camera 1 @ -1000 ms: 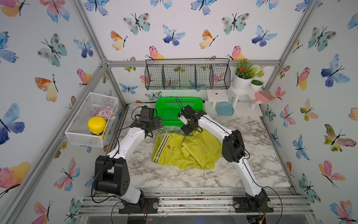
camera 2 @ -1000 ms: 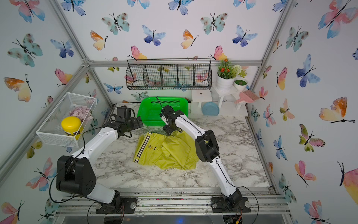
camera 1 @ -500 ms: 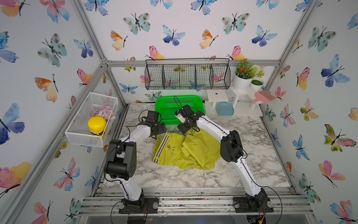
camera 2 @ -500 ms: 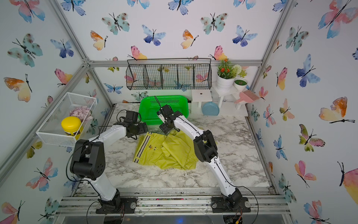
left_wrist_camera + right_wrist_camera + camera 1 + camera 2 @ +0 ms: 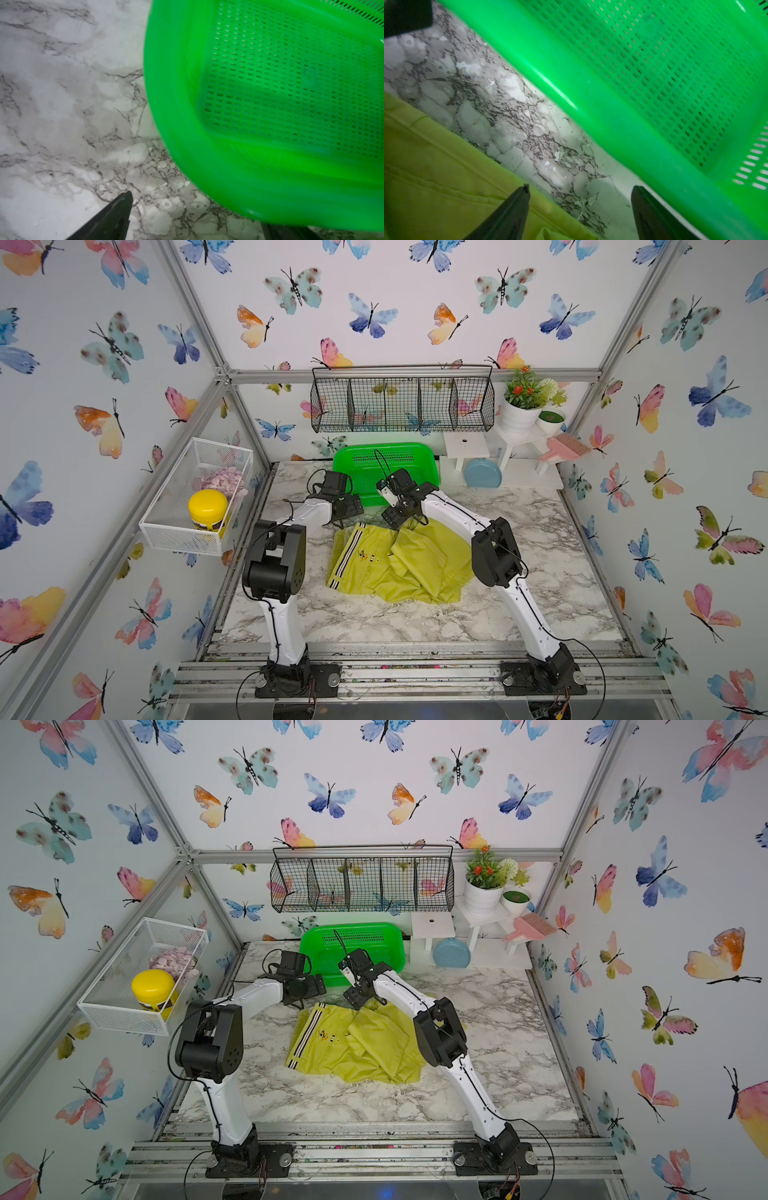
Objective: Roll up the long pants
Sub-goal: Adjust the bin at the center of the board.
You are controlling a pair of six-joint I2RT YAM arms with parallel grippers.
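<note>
Lying near basket [image 5: 358, 461], long pants [image 5: 419, 564], seemingly unheld

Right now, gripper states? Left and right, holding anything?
Left gripper: open, holding nothing.
Right gripper: open, holding nothing; the pants lie loose on the table.

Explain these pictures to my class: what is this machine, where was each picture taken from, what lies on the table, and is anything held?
Two white robot arms, the left arm and the right arm, are bolted at the front of a marble table. Two pictures look down from above, almost identically; the other two come from a camera on each arm's wrist. On the table lie crumpled yellow-green long pants, with a green basket behind them. Each arm ends in two-fingered jaws. Both pairs stand open and hold nothing; the right pair hangs at the pants' far edge, beside the basket.
</note>
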